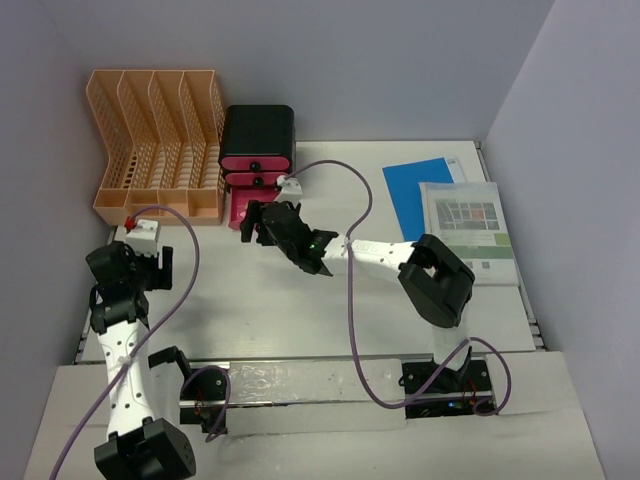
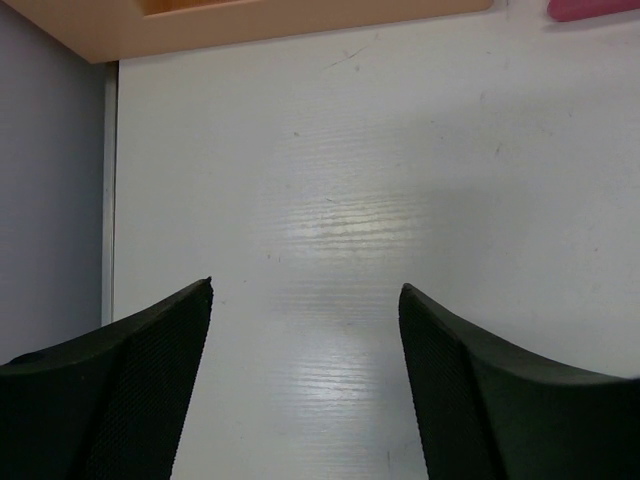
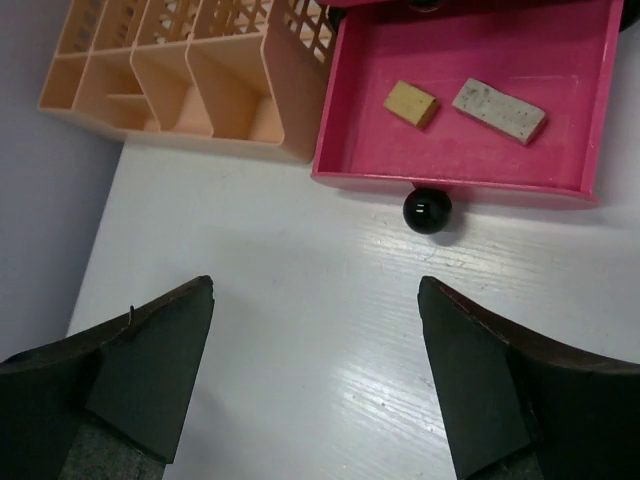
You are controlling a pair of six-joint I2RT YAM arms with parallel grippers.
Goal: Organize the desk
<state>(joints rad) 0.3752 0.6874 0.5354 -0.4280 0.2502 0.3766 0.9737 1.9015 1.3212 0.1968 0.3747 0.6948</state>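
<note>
Both claws released, empty. Right gripper (image 3: pixel 315 300) hovers over large flat white desk (image 3: pixel 300 250), facing open pink plastic drawer (image 3: pixel 470 150) holding two small blocks (image 3: pixel 498 110); left gripper (image 2: pixel 305 300) above desk's left edge. Likely next: nudge round black knob (image 3: pixel 427 211), shut drawer.

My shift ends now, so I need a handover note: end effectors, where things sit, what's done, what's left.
Left end effector: open, empty, over bare desk near the peach file rack.
Right end effector: open, empty, facing the pulled-out pink drawer.
Done: yellow block and grey speckled block lie in that drawer.
To do: probably shut the drawer; blue sheet and printed booklet lie loose on the desk's right side.
</note>
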